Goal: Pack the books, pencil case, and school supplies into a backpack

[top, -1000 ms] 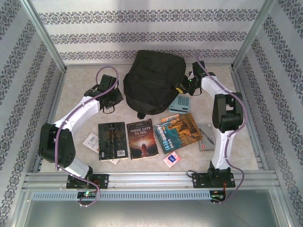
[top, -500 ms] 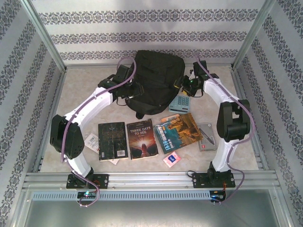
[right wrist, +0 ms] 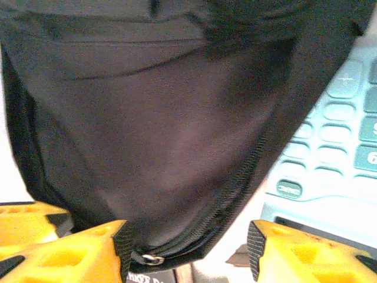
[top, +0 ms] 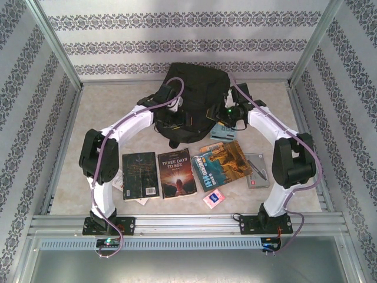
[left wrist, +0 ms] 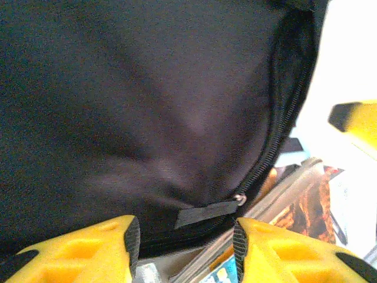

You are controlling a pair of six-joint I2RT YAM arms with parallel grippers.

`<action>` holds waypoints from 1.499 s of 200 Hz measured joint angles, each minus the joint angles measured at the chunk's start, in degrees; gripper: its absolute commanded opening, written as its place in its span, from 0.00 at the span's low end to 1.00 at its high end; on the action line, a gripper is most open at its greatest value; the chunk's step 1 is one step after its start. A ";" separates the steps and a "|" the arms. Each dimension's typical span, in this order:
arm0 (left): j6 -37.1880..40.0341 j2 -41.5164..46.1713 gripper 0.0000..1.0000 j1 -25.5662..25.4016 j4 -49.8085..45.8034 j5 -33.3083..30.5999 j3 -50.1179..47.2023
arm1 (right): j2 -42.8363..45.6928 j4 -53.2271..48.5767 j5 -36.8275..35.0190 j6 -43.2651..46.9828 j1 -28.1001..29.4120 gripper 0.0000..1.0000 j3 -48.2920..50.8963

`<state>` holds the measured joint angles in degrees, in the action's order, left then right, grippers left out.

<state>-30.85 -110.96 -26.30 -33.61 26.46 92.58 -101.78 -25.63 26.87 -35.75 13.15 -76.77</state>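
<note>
Patterned-wall cell, beige counter [top: 88, 112] | backpack [top: 197, 82] top centre of frame: soft, floppy, looks light; I'd take it by the zip tab [left wrist: 206, 213] | left pincer [left wrist: 184, 239] and right pincer [right wrist: 188, 236] both released, straddling its lower zip edge | books [top: 177, 174] crowd just below; open room at upper left.

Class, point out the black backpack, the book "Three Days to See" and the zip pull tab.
black backpack [top: 197, 88]: top external view, upper fabric.
"Three Days to See" book [top: 177, 173]: top external view, middle of cover.
zip pull tab [left wrist: 206, 213]: left wrist view, flat black strap.
</note>
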 measured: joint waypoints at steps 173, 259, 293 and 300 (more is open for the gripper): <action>9.25 -8.63 0.44 -0.52 -4.37 10.23 8.17 | -2.10 12.92 6.82 -7.50 -0.52 0.53 8.39; 9.25 -8.70 0.35 -0.74 -4.37 16.90 7.82 | -3.91 15.30 7.17 -9.38 -0.50 0.50 8.72; 9.27 -9.73 0.35 -0.74 -4.39 17.07 7.87 | -3.93 15.63 7.32 -9.55 -0.50 0.50 8.83; 9.29 -10.19 0.34 -0.74 -4.48 17.05 7.98 | -3.93 15.63 7.32 -9.55 -0.50 0.49 8.85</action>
<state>-21.56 -121.14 -27.05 -38.09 43.51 100.55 -105.71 -10.00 34.20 -45.30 12.64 -67.92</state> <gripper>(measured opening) 0.353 0.498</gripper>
